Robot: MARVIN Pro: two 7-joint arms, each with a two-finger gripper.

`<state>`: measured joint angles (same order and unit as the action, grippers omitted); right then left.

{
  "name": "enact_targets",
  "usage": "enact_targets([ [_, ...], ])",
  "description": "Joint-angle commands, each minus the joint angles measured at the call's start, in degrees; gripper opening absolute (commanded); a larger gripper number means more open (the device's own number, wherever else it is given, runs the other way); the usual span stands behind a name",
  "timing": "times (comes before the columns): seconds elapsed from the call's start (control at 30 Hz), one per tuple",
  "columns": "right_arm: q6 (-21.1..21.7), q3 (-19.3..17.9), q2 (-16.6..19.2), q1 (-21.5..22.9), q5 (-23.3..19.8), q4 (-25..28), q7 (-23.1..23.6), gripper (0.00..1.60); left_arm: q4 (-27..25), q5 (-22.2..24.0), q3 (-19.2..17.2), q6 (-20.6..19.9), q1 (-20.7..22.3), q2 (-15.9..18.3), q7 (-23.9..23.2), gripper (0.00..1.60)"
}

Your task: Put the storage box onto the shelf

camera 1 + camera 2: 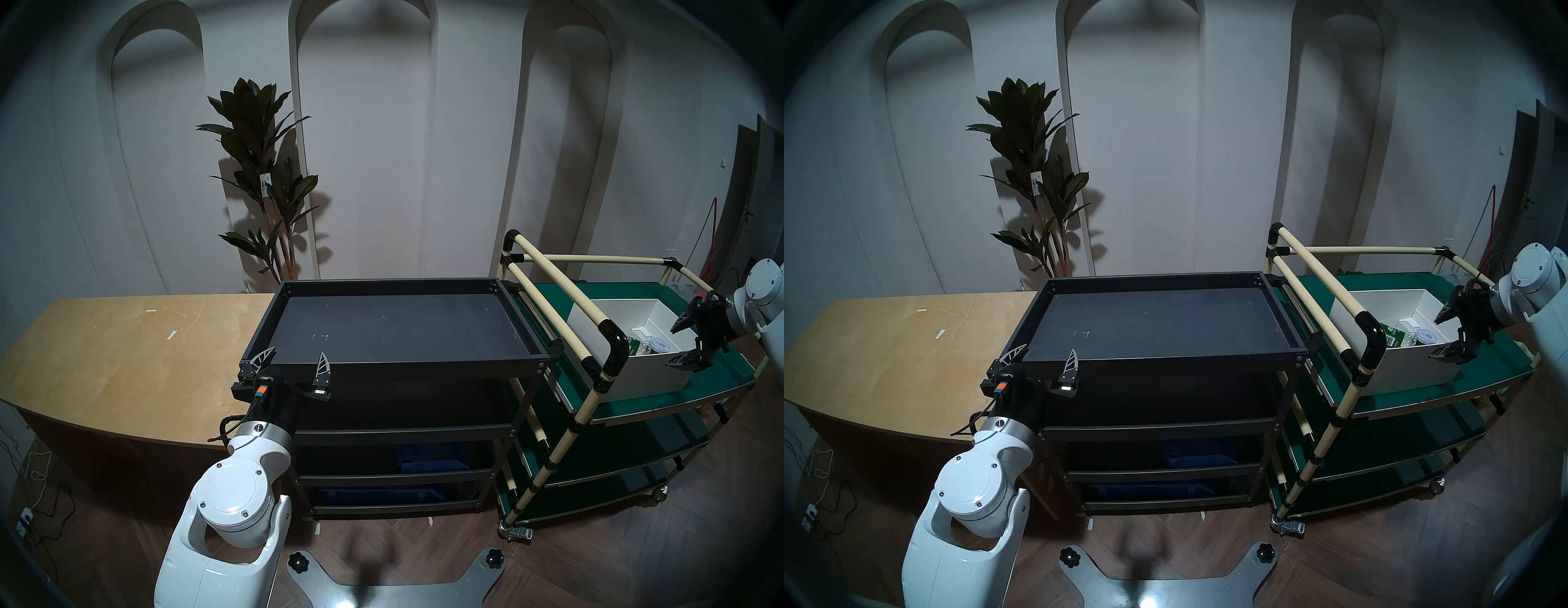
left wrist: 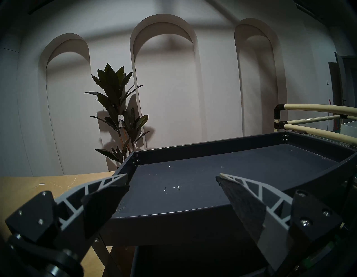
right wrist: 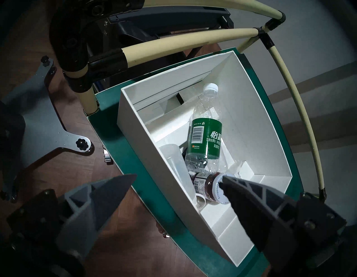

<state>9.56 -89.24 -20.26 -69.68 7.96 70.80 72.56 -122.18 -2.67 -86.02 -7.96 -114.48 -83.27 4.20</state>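
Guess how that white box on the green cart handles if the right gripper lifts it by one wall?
The storage box has tall thin walls, so a one-wall pinch would probably flex. A loose water bottle and a small jar lie inside; they would likely roll and shift the weight. It looks light, since the bottle seems nearly empty.

Pretty dim room with a cool bluish cast, light coming from overhead so the plant [image 1: 259, 178] throws a hard shadow on the wall [image 1: 382, 148], heavy fisheye bend plus dark vignette at every edge, wrist-view fingers soft.
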Motion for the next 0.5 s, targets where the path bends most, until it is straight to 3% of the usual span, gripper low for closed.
enact_targets([
  [0.0, 0.18, 1.4, -1.48, 2.82, 0.87, 0.19, -0.9, 1.6, -0.83, 0.02, 0.0, 0.27, 0.52, -0.03, 0.0, 1.6],
  [0.47, 0.88, 7.93, -6.39, 5.32, 4.18, -1.87, -2.11, 1.6, -0.74, 0.02, 0.07, 0.31, 0.67, 0.04, 0.1, 1.6],
])
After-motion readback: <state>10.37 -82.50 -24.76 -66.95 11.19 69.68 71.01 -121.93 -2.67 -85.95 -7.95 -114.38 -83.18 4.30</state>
